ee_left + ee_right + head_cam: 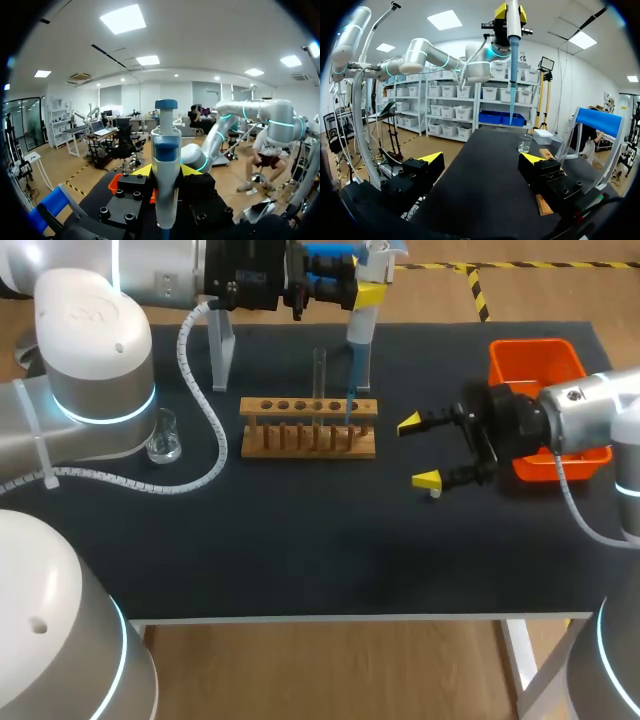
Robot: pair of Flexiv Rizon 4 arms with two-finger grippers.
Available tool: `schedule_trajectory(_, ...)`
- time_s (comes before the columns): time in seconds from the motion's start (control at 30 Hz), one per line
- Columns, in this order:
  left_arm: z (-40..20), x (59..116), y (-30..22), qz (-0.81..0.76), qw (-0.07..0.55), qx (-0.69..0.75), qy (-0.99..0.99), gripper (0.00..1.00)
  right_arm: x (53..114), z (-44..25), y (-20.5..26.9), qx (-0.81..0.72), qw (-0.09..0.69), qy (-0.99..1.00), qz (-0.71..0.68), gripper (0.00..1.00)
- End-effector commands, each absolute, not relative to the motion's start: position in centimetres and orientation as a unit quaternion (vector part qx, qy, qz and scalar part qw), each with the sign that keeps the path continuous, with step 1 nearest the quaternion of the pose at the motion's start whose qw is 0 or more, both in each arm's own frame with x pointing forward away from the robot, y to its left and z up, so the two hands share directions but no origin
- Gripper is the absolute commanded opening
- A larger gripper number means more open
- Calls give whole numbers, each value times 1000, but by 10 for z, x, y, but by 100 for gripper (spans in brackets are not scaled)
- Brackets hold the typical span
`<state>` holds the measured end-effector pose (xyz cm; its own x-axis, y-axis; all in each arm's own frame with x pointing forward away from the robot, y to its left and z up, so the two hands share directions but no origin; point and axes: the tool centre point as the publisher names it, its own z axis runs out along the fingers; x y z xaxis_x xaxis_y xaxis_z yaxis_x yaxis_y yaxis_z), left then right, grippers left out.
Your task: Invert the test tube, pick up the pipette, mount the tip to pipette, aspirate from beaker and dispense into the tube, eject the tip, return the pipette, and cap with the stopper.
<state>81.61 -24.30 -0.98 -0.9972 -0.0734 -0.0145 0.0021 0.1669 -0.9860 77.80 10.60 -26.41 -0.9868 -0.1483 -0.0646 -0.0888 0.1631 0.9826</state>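
Observation:
My left gripper (330, 282) hangs above the back of the table, shut on the white and blue pipette (362, 300). The pipette's long blue tip (350, 380) points down at the wooden rack (310, 428), just right of a clear test tube (320, 368) standing upright in it. In the left wrist view the pipette (165, 165) stands clamped between the yellow fingertips (142, 170). The glass beaker (163, 437) sits at the left. My right gripper (420, 451) is open right of the rack, holding nothing. Its own view shows it (482, 160) facing the pipette (513, 30) and beaker (525, 143).
An orange bin (535, 365) stands at the right behind my right arm. A blue-topped pipette stand (220, 350) rises behind the rack. A small pale thing (433, 492) lies on the mat by the right gripper's near fingertip. The front of the black mat (320, 550) is bare.

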Motion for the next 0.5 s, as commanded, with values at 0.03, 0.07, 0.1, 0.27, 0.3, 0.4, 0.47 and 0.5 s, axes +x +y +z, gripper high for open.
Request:
schedule_trajectory(0.03,-20,816,-216,-642,46,-44,764,0,777,-263,106,77,23,-763,-641,100)
schedule_trajectory(0.07,-20,817,-208,-646,52,-45,760,0,777,-263,106,77,23,-763,-641,100)
schedule_trajectory(0.1,-21,818,-200,-645,60,-49,761,0,777,-263,106,77,23,-763,-641,100)
schedule_trajectory(0.27,-24,825,-161,-643,81,-63,759,0,777,-263,106,77,23,-763,-641,100)
schedule_trajectory(0.3,-25,827,-152,-643,84,-65,759,0,777,-263,106,77,23,-763,-641,100)
schedule_trajectory(0.4,-28,835,-124,-641,94,-69,759,0,777,-263,106,77,23,-763,-641,100)
schedule_trajectory(0.47,-30,840,-109,-641,101,-73,757,0,777,-263,106,77,23,-763,-641,100)
schedule_trajectory(0.5,-31,844,-96,-643,105,-76,755,0,777,-263,106,77,23,-763,-641,100)
